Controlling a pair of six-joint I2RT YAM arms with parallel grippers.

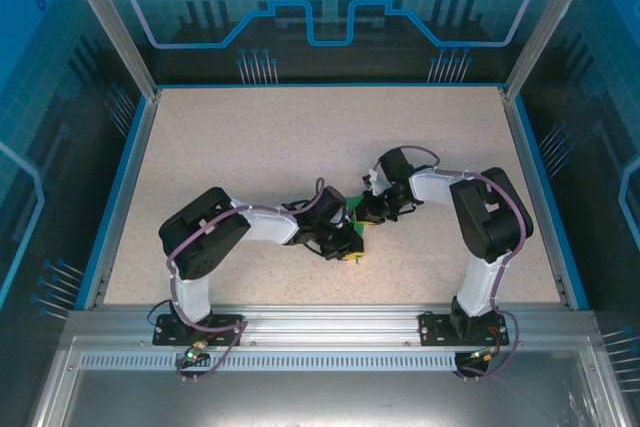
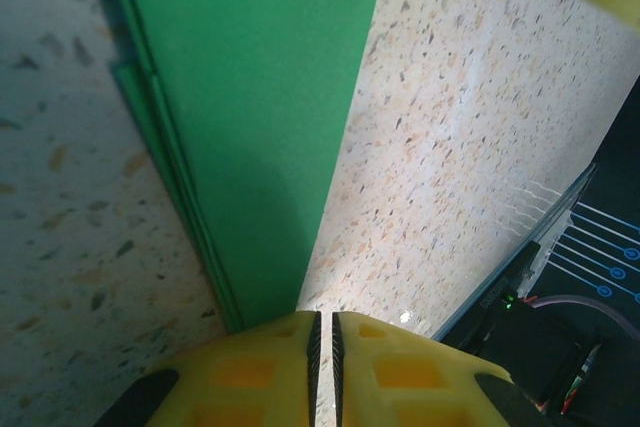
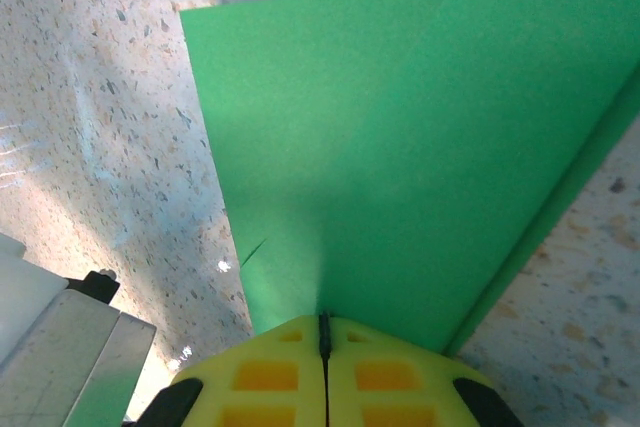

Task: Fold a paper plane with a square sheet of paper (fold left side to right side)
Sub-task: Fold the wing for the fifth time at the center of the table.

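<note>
Green paper (image 1: 357, 232) was noted low on the speckled table (image 1: 250, 147), a little toward 6 o'clock from its middle and caught between the two gripper heads.

- Left wrist view: the paper (image 2: 250, 97) was seen as a long band, wide at 12 o'clock and narrowing to the fingertips at 6 o'clock. Several stacked layer edges were recorded along its 9 o'clock side.
- Right wrist view: the paper (image 3: 400, 167) was spread from 6 o'clock up toward 12 and 3 o'clock. A fold line was traced toward 2 o'clock, and a shadow was observed under its far edge.

The left gripper (image 1: 348, 253) was placed at the paper's 7 o'clock. Its yellow fingers (image 2: 250, 377) were drawn almost together, with a thin dark slit left between them (image 2: 322, 347). The paper's narrow end was met at the tips. Whether any of it was pinched could not be told.

The right gripper (image 1: 368, 209) was placed at the paper's 1 o'clock, with its fingers pressed tight together (image 3: 325, 347) at the paper's near edge. A pinch could not be confirmed there either.

Both arms were bent inward from bases on the metal rail (image 1: 320, 322) at 6 o'clock. Blue panels (image 1: 330, 7) were noted beyond the table at 12 o'clock.
</note>
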